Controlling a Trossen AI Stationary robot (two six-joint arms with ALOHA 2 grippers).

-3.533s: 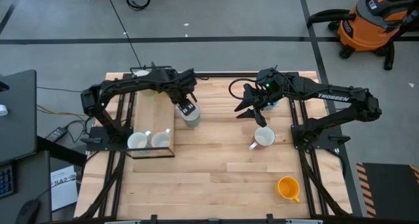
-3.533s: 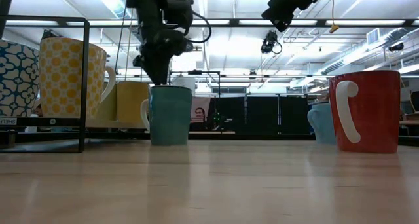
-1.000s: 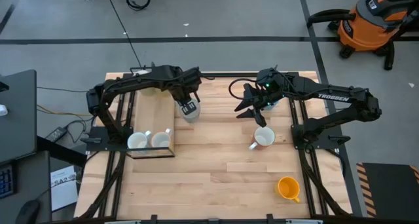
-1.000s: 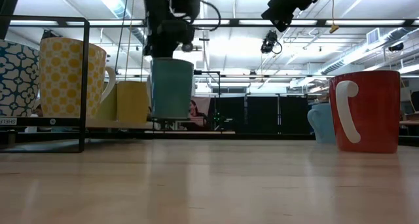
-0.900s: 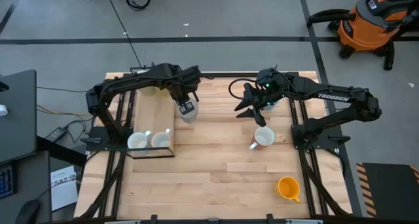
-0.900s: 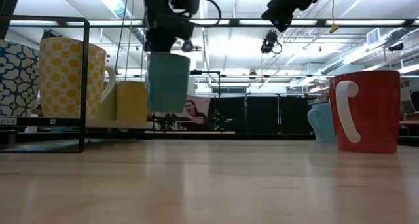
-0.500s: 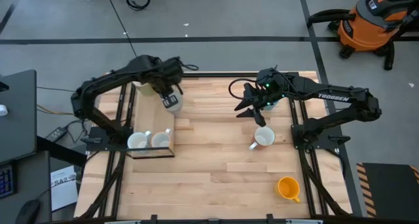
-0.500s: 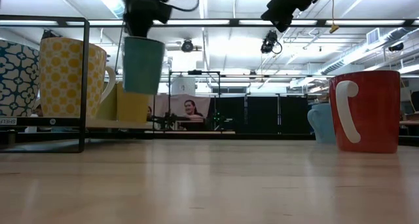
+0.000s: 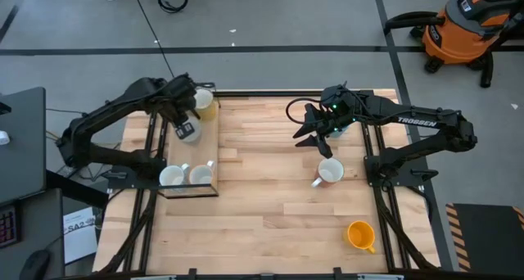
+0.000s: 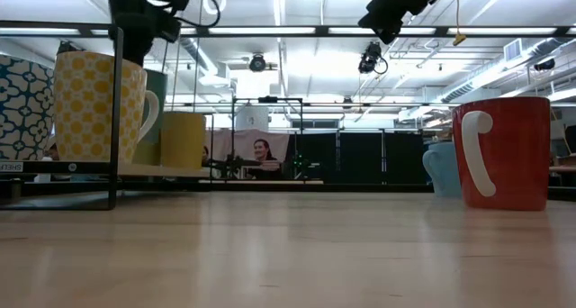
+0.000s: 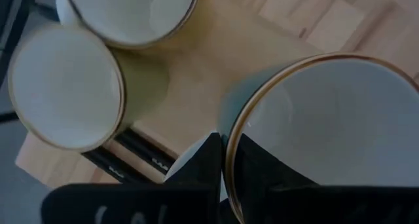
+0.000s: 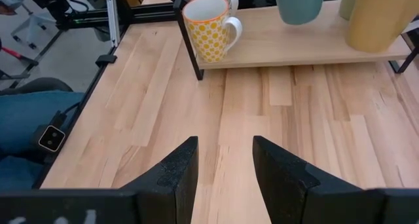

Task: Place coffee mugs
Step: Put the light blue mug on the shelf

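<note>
I hold the teal mug [image 9: 187,130] clamped in the left gripper [image 9: 183,131], upper left, above the shelf [image 9: 208,141]; right gripper [image 9: 314,137] jaws apart.

One camera looks straight down on the whole pale wooden table [image 9: 270,198], one sits level at tabletop height, and two wrist cameras look closely downward, all sharing the low wooden shelf [image 12: 314,44].
</note>
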